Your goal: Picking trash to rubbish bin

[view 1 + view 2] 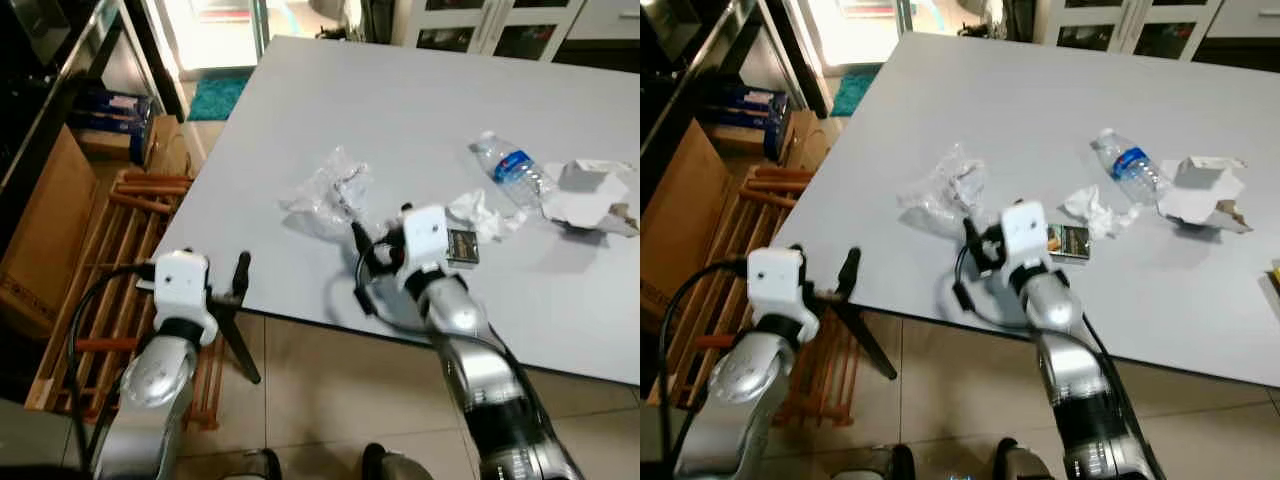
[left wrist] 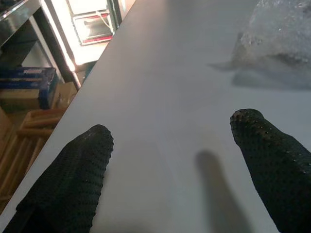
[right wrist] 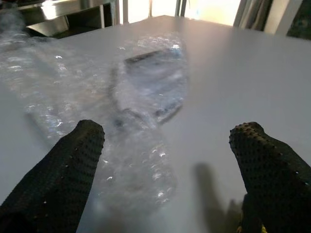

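A grey worktop (image 1: 420,110) is seen running from the upper centre to the right edge of the frame. Clear bubble wrap (image 1: 330,190) lies crumpled near the worktop's front edge, left of centre. The right hand (image 1: 358,262) is held low over the worktop just below the wrap; in the right wrist view its fingers (image 3: 63,174) are spread, with the wrap (image 3: 121,111) lying between and just ahead of them, not gripped. Whether the fingertips touch the wrap cannot be told.

The left hand (image 1: 240,325) is seen at the lower left, at the worktop's front corner. In the left wrist view its fingers (image 2: 73,179) are spread above bare worktop, with the wrap (image 2: 277,43) well ahead at the upper right.

To the right of the right hand a small dark packet (image 1: 462,246) lies on the worktop, with crumpled white paper (image 1: 480,213) just beyond it. A plastic bottle (image 1: 512,170) with a blue label lies on its side further right, and a torn white carton (image 1: 592,195) is seen near the right edge.

At the left of the frame, wooden slats (image 1: 120,260) and a cardboard box (image 1: 45,230) are seen on the floor.
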`<state>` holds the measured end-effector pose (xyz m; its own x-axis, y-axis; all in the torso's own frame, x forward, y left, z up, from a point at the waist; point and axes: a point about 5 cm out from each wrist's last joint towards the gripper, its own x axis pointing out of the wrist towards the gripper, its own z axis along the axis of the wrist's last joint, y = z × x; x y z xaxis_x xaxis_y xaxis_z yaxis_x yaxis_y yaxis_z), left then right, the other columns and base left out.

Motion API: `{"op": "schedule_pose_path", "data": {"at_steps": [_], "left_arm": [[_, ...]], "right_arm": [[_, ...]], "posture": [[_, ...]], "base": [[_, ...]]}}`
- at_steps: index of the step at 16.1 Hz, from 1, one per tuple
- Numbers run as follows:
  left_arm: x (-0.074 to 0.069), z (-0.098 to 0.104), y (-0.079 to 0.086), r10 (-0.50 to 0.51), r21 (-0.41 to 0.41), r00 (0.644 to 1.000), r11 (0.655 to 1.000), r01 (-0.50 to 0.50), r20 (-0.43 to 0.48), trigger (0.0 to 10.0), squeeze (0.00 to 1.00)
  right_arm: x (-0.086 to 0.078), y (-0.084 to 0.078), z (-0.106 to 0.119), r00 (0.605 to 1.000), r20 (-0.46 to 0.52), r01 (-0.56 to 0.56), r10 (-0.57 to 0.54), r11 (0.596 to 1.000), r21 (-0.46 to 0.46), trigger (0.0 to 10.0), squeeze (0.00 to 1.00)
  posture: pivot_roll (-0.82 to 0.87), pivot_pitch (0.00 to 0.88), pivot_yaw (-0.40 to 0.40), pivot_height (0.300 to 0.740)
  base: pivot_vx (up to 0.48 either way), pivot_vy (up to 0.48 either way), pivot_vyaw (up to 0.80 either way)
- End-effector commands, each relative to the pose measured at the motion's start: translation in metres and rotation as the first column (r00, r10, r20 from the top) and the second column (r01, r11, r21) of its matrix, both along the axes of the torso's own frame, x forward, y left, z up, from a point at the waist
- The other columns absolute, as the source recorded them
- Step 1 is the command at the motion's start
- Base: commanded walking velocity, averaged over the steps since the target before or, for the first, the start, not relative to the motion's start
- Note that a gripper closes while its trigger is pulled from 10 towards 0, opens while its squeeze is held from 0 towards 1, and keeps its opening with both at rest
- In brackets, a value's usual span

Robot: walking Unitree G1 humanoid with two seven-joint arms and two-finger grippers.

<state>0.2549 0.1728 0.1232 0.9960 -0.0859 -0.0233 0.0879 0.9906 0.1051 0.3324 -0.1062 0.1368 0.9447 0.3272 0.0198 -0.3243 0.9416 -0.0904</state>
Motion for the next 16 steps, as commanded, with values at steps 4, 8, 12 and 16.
{"op": "schedule_pose_path", "data": {"at_steps": [4, 8, 12, 16], "left_arm": [[-0.004, 0.004, 0.002, 0.003, 0.016, 1.000, 1.000, -0.003, -0.005, 10.0, 0.00], [-0.004, 0.005, 0.002, 0.005, 0.019, 1.000, 1.000, -0.005, -0.008, 10.0, 0.00], [-0.005, 0.004, -0.001, 0.004, 0.013, 1.000, 1.000, -0.004, -0.012, 10.0, 0.00], [-0.005, 0.003, 0.000, 0.002, 0.016, 1.000, 1.000, -0.001, -0.016, 10.0, 0.00]], "right_arm": [[0.018, 0.016, 0.002, 0.996, -0.040, -0.083, 0.085, 0.995, 0.054, 10.0, 0.00], [0.024, 0.030, -0.004, 0.988, -0.083, -0.121, 0.128, 0.989, 0.086, 10.0, 0.00], [0.024, 0.037, -0.021, 0.975, -0.152, -0.146, 0.159, 0.985, 0.097, 10.0, 0.00], [0.021, 0.043, -0.030, 0.965, -0.176, -0.173, 0.194, 0.977, 0.128, 0.0, 0.00]], "posture": [[0.12, 0.219, 0.015, 0.740], [0.12, 0.216, 0.006, 0.740], [0.12, 0.212, 0.002, 0.740], [0.13, 0.213, 0.003, 0.740]], "base": [[0.000, 0.000, 0.00], [0.000, 0.000, 0.00], [0.000, 0.000, 0.00], [0.000, 0.000, 0.00]]}}
